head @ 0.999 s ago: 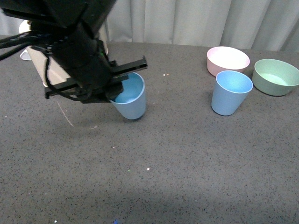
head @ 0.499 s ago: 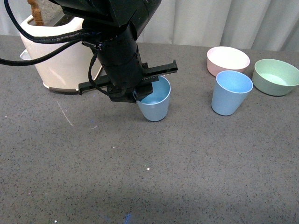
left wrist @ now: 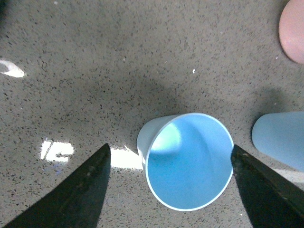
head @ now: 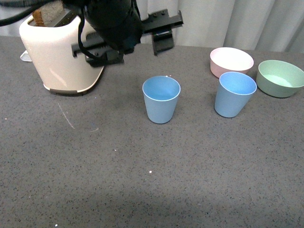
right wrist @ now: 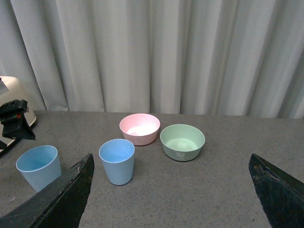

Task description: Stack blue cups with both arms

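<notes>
Blue cups stand upright and apart on the dark speckled counter, which fills the front view up to a pale curtain.

A cream toaster sits at the far left. Beside it hangs the left arm, raised well above the counter. The left pincer holds nothing: in its wrist view the two fingers are spread wide on either side of the cup below, touching nothing. The right pincer also has its fingers wide apart and empty. It is held high and well back from everything and does not show in the front view.

At the far right the green bowl lies just beside the pink bowl. The right-hand cup stands just in front of the pink bowl. The middle cup stands alone mid-counter, with clear space all round.

The step in hand looks like nesting one cup in the other, probably with the right arm bringing the right-hand cup over. To do it well:
- Come down on the rim from the side away from the pink bowl.
- Pinch one wall lightly, since thin plastic may flex or tip.
- Lift straight up.
- Centre base over mouth.
- Lower vertically and let the taper guide it.
- Keep the left arm clear of the path.
</notes>
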{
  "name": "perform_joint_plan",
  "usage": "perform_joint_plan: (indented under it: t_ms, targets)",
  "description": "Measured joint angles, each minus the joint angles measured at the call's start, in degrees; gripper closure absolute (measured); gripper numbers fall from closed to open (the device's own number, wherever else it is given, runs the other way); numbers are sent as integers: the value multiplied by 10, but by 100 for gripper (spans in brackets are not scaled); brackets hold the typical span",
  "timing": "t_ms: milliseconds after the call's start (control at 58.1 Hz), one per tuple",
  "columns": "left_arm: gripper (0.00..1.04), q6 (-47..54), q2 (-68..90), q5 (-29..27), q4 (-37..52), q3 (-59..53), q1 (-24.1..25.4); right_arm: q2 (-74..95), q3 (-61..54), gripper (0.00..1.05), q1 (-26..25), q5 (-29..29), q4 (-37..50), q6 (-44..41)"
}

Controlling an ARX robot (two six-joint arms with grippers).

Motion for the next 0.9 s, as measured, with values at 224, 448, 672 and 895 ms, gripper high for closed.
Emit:
perform_joint_plan:
  t_ms: [224,448,672,895]
  targets:
    - [71,233,-91,-81,598,-325,49,0,0,10,0,0,0,0]
    - [101,279,-255,-22,712,-528,115,0,0,10,0,0,0,0]
    - [101,285,-361,17,706,-622,150,0,0,10,0,0,0,0]
    - [101,286,-471,47,660,-693,183,0,0,10,0,0,0,0]
